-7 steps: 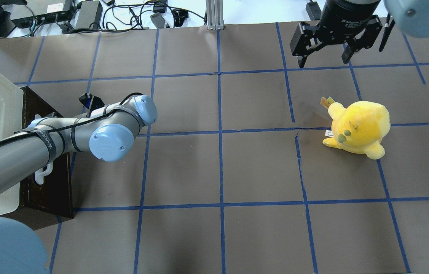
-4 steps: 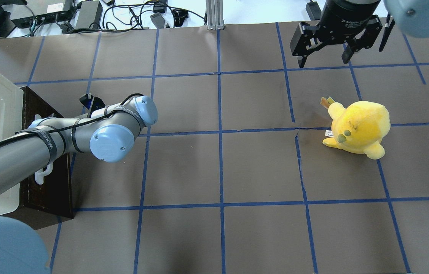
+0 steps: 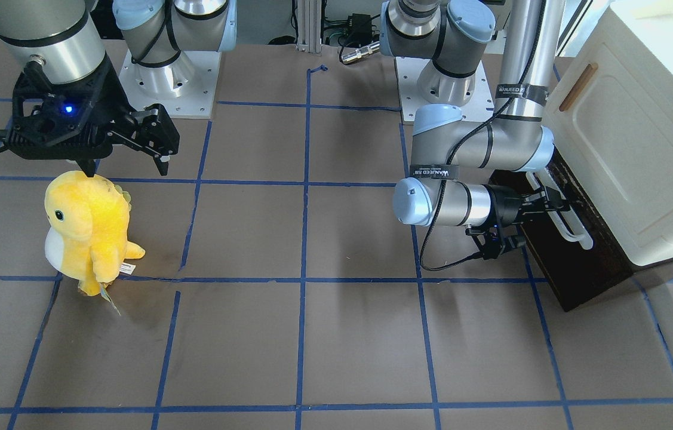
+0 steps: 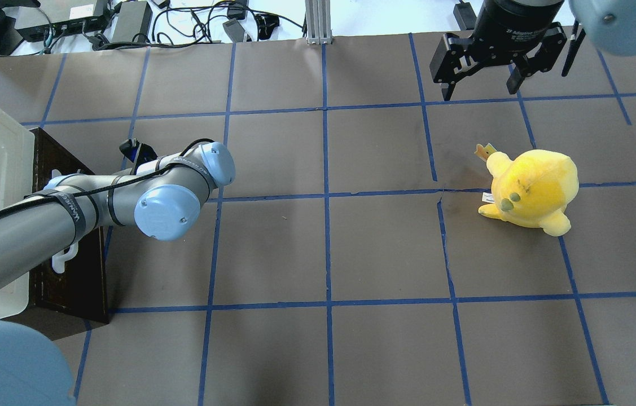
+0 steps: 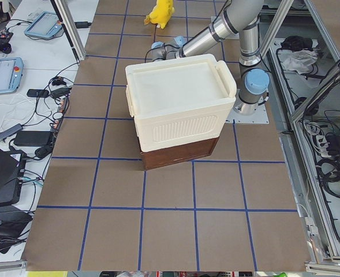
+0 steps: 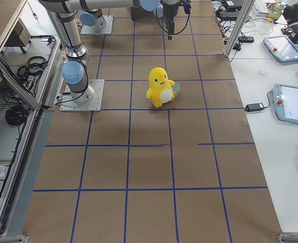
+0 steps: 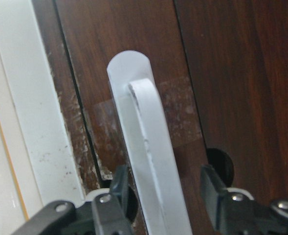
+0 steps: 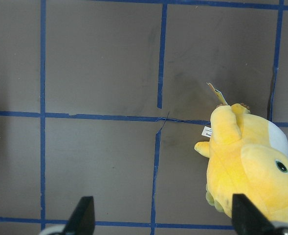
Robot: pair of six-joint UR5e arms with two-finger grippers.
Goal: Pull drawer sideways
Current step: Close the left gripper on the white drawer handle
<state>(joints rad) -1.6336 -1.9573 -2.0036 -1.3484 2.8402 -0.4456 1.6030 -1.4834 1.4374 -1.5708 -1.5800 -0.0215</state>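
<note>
Black fingers (image 7: 118,191) of the left gripper (image 7: 164,183) stand spread on either side of a long white bar handle (image 7: 148,147). In the left wrist view one finger sits close against the bar's left side, the other a little apart on its right, and they do not pinch it. The bar is fixed to the front of the dark brown wooden drawer (image 3: 551,263), which lies at the foot of a cream plastic cabinet (image 3: 629,149) at the right edge of the front-facing view and the left edge of the overhead view. The left arm reaches level across the brown paper-covered counter (image 4: 323,254), which is ruled with blue tape, toward that drawer front.

The right gripper (image 4: 479,90) hangs above the counter at the upper right of the overhead view. Its fingers (image 8: 85,213) are spread wide and hold nothing. A yellow plush dinosaur toy (image 4: 532,189) stands just below that gripper in the overhead view, apart from it and well away from the drawer.
</note>
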